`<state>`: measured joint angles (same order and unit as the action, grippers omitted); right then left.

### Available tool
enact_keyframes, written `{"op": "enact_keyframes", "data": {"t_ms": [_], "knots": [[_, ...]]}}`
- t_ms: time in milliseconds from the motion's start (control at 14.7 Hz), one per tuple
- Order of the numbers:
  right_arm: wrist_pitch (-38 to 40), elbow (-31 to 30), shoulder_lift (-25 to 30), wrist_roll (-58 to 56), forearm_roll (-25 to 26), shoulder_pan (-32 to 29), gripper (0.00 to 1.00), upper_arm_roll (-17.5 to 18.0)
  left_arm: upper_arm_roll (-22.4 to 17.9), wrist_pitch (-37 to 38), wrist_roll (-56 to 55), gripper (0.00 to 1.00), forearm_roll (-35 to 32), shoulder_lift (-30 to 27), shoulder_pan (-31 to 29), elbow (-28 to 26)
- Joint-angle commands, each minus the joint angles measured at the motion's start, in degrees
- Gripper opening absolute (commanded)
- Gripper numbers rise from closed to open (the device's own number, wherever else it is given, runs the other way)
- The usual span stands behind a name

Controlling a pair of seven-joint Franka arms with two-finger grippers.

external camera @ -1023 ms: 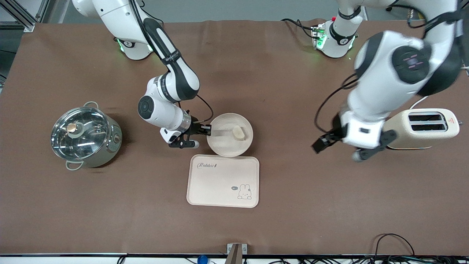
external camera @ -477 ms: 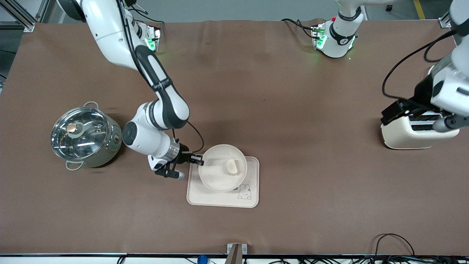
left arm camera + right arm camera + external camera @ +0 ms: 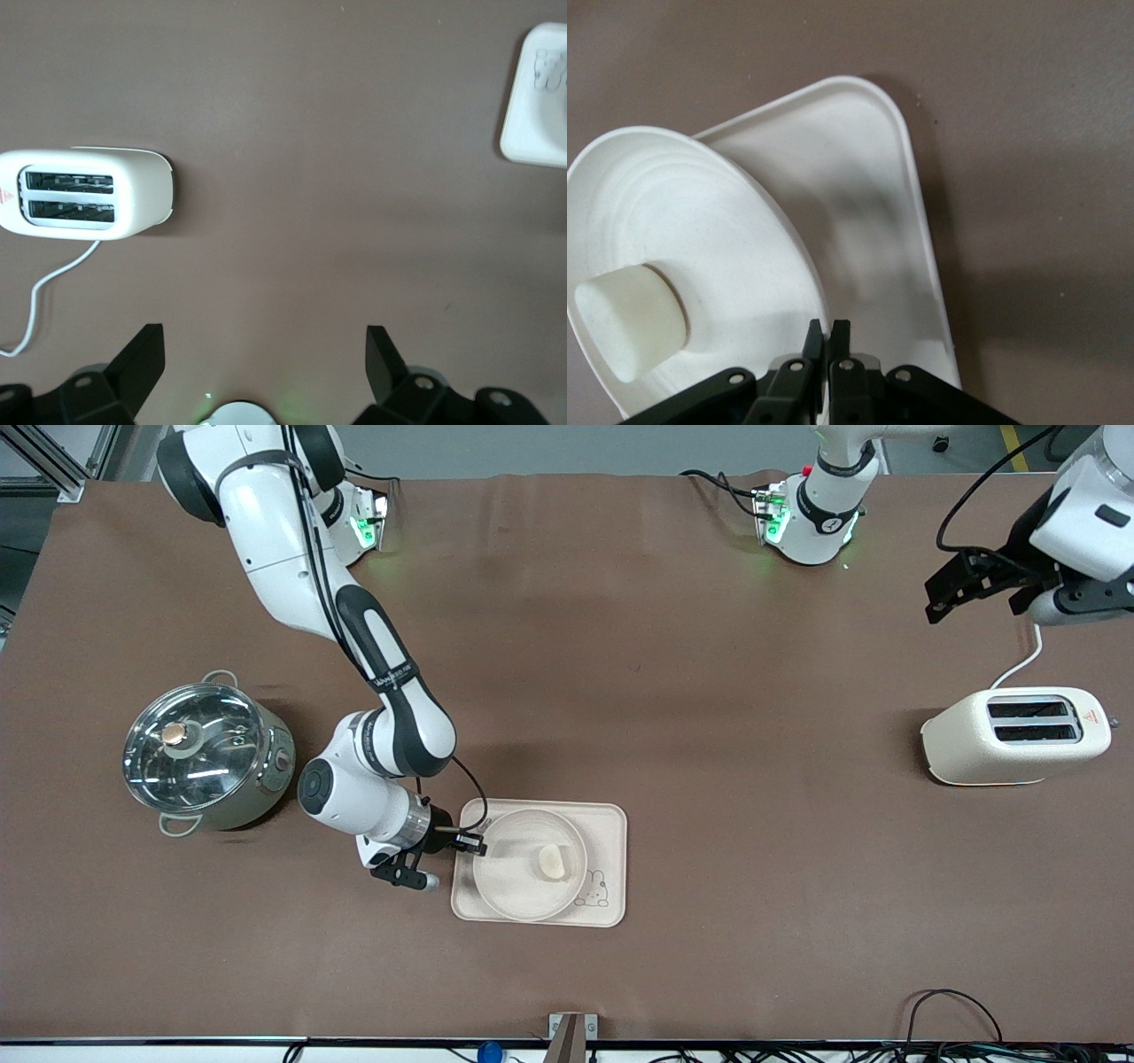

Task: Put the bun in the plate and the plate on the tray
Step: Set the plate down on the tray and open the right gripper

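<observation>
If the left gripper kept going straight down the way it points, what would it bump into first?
Probably just the bare table. The left gripper is open, and the toaster sits off to one side of its line.

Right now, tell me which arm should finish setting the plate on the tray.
Right. The right gripper is shut on the plate's rim over the tray, with the bun inside. The left gripper is open, high above the toaster's end of the table.

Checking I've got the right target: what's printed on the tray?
A small bunny drawing on the cream tray, beside the plate; clearest in the front view.
</observation>
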<state>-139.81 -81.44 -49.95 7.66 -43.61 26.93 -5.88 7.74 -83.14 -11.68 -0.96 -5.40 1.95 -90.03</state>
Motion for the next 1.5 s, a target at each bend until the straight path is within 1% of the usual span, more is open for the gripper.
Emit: {"op": "enact_keyframes", "data": {"t_ms": [0, 477, 545, 614, 682, 750, 818, 886, 955, 1023, 1091, 1227, 1295, 1364, 1432], "knots": [[0.6, 2.1, -1.2, -0.1, -0.4, -0.8, 0.00, 0.5, 0.0, -0.6, 4.2, 1.00, -1.2, -1.2, -0.5, -1.7], [0.1, 1.6, -1.9, -0.8, -0.3, 0.0, 0.01, 0.5, 0.1, -0.9, 5.9, 1.00, -1.2, -0.8, -0.6, -1.4], [0.0, 1.6, -1.9, -0.7, -0.3, 0.0, 0.02, 0.5, 0.1, -0.9, 5.9, 1.00, -1.2, -0.7, -0.6, -1.3], [0.1, 1.7, -1.9, -0.5, -0.6, 0.0, 0.10, 0.5, 0.1, -0.9, 5.9, 1.00, -1.2, -0.6, -0.6, -1.2], [0.1, 1.8, -1.8, -0.2, -0.7, 0.0, 0.20, 0.5, 0.1, -0.9, 5.9, 1.00, -1.2, -0.6, -0.6, -1.2], [0.2, 1.9, -1.6, -0.1, -0.8, 0.0, 0.37, 0.5, 0.1, -0.9, 5.9, 1.00, -1.2, -0.6, -0.6, -1.2], [0.4, 1.9, -1.1, -0.2, -0.8, -0.3, 0.44, 0.5, 0.1, -0.9, 5.9, 1.00, -1.2, -0.6, -0.6, -1.2], [0.8, 1.7, -0.3, -0.1, -0.8, -0.1, 0.61, 0.5, 0.0, -0.9, 5.9, 1.00, -1.2, -0.6, -0.6, -1.2], [0.9, 1.6, 0.2, -0.1, -0.8, 0.0, 0.66, 0.5, 0.0, -0.9, 5.9, 1.00, -1.2, -0.5, -0.6, -1.1], [1.1, 1.6, 0.9, -0.1, -0.6, 0.0, 0.73, 0.5, 0.0, -0.9, 5.9, 1.00, -1.2, -0.5, -0.7, -1.1], [2.0, 1.5, 2.0, -0.1, -0.6, 0.0, 0.75, 0.5, 0.1, -0.9, 6.0, 1.00, -1.1, -0.5, -1.6, -1.0], [4.8, 1.4, 4.5, 0.0, -0.6, -0.2, 0.86, 0.3, 0.2, -0.8, 6.0, 1.00, -0.4, -0.7, -2.7, -1.2], [6.3, 0.9, 6.2, 0.0, -0.5, -0.4, 0.94, 0.3, 0.2, -0.8, 6.0, 1.00, -0.4, -0.6, -2.7, -1.1], [7.9, 0.0, 8.2, -0.1, -0.3, -0.5, 1.00, 0.1, 0.2, -0.8, 6.0, 1.00, -0.3, -0.6, -2.7, -1.1], [9.0, -1.8, 10.7, -0.1, -0.1, -0.5, 1.00, -1.0, 0.2, -0.8, 6.0, 1.00, -0.3, -0.6, -2.7, -1.2]]}}
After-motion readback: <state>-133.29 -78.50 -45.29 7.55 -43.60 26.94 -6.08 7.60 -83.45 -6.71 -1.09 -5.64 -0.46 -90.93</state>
